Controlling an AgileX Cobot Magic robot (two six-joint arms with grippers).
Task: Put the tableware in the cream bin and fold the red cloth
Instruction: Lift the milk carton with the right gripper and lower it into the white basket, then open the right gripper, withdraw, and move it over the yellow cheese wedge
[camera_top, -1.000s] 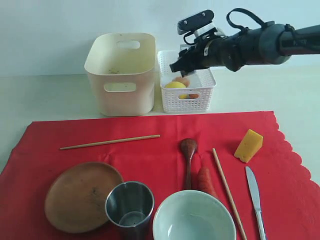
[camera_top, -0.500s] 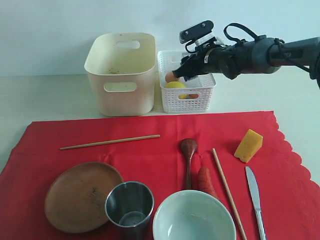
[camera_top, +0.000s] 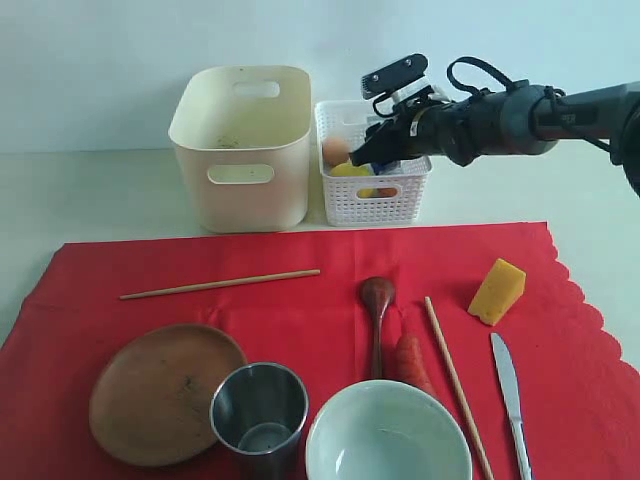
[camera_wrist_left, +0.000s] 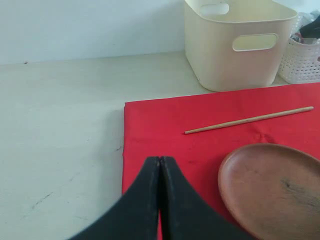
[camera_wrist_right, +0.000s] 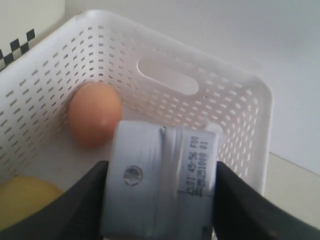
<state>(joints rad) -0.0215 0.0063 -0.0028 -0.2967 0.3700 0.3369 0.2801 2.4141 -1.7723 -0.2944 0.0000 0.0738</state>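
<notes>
The red cloth (camera_top: 300, 300) lies flat and carries the wooden plate (camera_top: 160, 390), steel cup (camera_top: 260, 410), bowl (camera_top: 388, 440), spoon (camera_top: 377, 310), two chopsticks (camera_top: 220, 284) (camera_top: 457, 385) and knife (camera_top: 508, 385). Behind it stands the cream bin (camera_top: 240, 150). My right gripper (camera_wrist_right: 161, 167) is shut on a small milk carton (camera_wrist_right: 150, 200) inside the top of the white lattice basket (camera_top: 385, 200). My left gripper (camera_wrist_left: 159, 160) is shut and empty, held well above the table, short of the cloth's left part and the plate (camera_wrist_left: 270, 190); the exterior view does not show it.
The basket (camera_wrist_right: 165, 50) holds an egg (camera_wrist_right: 94, 114) and a lemon (camera_wrist_right: 25, 200). A cheese wedge (camera_top: 497, 290) and an orange carrot-like piece (camera_top: 410, 362) lie on the cloth. Bare pale table surrounds the cloth.
My right gripper has moved right and down with the carton, lower over the basket. The egg now shows at the basket's left. The left arm is still.
</notes>
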